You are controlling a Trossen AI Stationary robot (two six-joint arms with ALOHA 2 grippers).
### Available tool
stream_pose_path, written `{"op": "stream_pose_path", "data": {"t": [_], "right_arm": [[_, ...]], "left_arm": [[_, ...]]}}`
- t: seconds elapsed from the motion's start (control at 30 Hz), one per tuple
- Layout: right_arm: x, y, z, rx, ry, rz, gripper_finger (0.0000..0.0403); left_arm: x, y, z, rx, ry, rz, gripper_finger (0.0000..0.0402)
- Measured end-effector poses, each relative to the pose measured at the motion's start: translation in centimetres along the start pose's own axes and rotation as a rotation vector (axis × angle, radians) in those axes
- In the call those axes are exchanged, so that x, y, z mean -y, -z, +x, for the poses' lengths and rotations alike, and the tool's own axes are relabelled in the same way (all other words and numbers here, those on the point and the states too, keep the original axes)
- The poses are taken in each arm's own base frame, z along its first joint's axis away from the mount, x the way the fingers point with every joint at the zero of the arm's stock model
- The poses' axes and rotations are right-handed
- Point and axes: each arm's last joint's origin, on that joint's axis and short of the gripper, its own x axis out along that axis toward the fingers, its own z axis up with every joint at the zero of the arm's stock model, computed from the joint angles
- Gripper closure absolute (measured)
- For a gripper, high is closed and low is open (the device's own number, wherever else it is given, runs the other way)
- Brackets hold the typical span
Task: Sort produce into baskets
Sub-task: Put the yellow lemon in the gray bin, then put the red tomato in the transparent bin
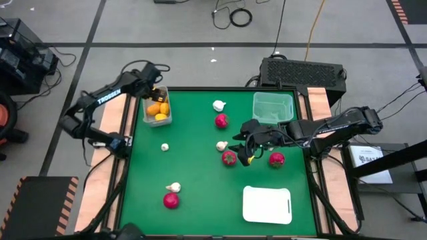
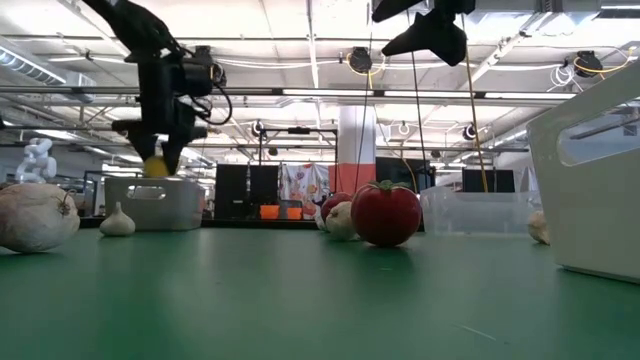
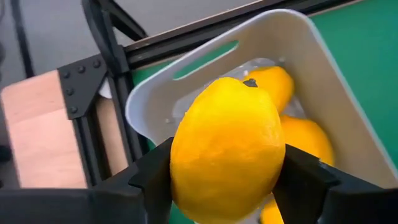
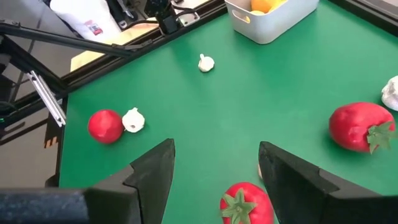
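Left gripper (image 3: 227, 186) clamps a glossy yellow lemon-shaped fruit (image 3: 227, 149) just above the whitish translucent rectangular bin (image 1: 158, 107), which already holds other lemons. Risk: released off-centre, the fruit could hit the rim and roll onto the green table (image 1: 200, 167).

Right gripper (image 4: 214, 165) hangs w/ fingers wide apart over a round red fruit with green stalk (image 4: 242, 202), near the clear greenish square bin (image 1: 273, 108); closing off-centre may knock it away.

Hard to tell: lemon count in the bin; low view hides the other white bin (image 1: 267, 204) contents.

Green table (image 1: 200, 167) w/ 3 bins, 4 red fruits, 4 garlic bulbs scattered on it.
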Motion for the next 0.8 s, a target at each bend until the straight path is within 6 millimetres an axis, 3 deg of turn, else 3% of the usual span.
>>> {"op": "stream_pose_path", "data": {"t": [0.37, 0.57, 0.8], "right_arm": [[0.00, 0.00, 0.00, 0.000, 0.000, -0.008, 0.0179], [0.01, 0.01, 0.00, 0.000, 0.001, -0.026, 0.0179], [0.01, 0.01, 0.00, 0.000, 0.001, -0.014, 0.0179]], "left_arm": [[0.12, -0.08, 0.61, -0.018, -0.028, 0.036, 0.0092], [0.15, -0.05, 0.61, -0.021, -0.022, 0.035, 0.0085], [0.76, 0.09, 0.35, -0.045, 0.120, 0.038, 0.0085]]}}
